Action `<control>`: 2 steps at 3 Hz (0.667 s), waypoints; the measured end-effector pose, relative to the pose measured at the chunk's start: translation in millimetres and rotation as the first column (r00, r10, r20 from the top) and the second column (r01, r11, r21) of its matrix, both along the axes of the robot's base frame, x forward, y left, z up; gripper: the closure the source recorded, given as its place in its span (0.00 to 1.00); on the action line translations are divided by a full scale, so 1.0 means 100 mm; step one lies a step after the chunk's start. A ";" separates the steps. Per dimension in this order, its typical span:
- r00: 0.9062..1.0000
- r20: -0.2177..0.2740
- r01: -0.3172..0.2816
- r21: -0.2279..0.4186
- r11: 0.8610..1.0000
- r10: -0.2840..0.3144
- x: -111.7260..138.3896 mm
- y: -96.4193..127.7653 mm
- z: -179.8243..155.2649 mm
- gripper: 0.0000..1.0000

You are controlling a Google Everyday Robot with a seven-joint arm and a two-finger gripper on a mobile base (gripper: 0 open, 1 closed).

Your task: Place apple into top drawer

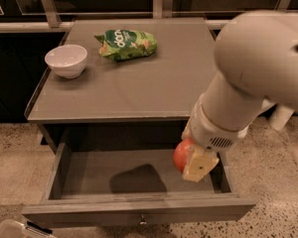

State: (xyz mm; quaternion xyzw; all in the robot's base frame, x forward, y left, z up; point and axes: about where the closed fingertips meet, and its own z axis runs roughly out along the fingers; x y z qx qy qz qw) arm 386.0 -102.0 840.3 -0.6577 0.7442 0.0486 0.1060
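Dim warm overhead light; gripper [189,160] clasping apple [180,154] above top drawer [139,205], right side; dark shadow [139,179] on drawer floor.

apple [180,155] in hand [189,161], above top drawer [139,206]

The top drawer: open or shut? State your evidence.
Open: the top drawer is pulled out, its floor visible below the tabletop. The gripper holds the apple over its right side.
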 end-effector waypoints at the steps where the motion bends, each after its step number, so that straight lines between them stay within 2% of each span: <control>1: 0.997 0.027 0.071 -0.024 0.997 -0.070 -0.24 0.25 -0.42 1.00; 2: 0.994 0.017 0.110 -0.042 0.993 -0.109 -0.29 0.45 -1.05 1.00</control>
